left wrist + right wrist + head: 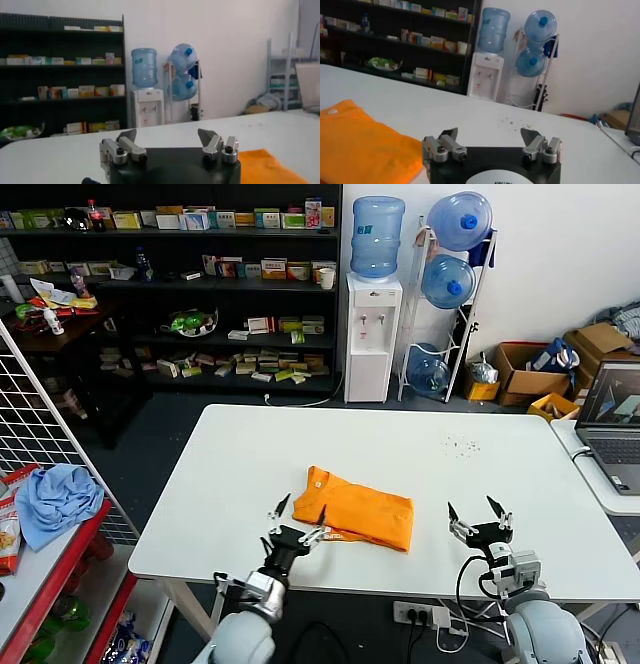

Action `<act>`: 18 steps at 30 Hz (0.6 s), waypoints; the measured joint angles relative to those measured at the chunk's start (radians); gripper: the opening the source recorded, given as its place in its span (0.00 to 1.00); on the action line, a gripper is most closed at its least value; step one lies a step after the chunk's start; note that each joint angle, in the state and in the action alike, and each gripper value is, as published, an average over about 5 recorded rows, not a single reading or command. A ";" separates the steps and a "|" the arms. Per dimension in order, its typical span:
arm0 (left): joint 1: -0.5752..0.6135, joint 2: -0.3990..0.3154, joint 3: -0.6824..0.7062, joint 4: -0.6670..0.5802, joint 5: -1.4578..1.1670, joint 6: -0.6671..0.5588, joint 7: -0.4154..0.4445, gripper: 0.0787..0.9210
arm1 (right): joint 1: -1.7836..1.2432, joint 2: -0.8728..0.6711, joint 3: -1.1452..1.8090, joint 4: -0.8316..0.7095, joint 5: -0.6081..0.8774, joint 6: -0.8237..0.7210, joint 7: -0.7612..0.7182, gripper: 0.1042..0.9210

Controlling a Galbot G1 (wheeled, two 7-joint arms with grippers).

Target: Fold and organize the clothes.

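Note:
The orange T-shirt (360, 509) lies folded into a compact rectangle on the white table (400, 454), near the front middle. My left gripper (299, 519) stands open at the shirt's near left corner, its right finger close to the cloth edge, nothing held. In the left wrist view the gripper (169, 136) is spread wide with bare table between the fingers, and the orange shirt (267, 167) lies off to one side. My right gripper (478, 514) is open over bare table just right of the shirt. In the right wrist view that gripper (490, 135) is empty beside the shirt (360, 140).
A laptop (612, 424) sits on a side table at the far right. A light blue cloth (58, 496) lies on a red shelf to the left, in front of a wire grid. Dark specks (462, 446) dot the table's back right. Shelves, a water dispenser (372, 334) and boxes stand behind.

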 measured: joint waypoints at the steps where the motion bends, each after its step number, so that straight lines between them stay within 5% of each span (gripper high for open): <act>1: 0.011 0.015 -0.018 -0.003 0.009 -0.007 0.006 0.88 | 0.000 0.005 0.009 0.001 -0.001 0.001 -0.008 0.88; 18: 0.109 0.117 -0.192 -0.062 0.031 -0.033 0.057 0.88 | -0.015 0.043 0.074 0.025 -0.003 0.044 -0.082 0.88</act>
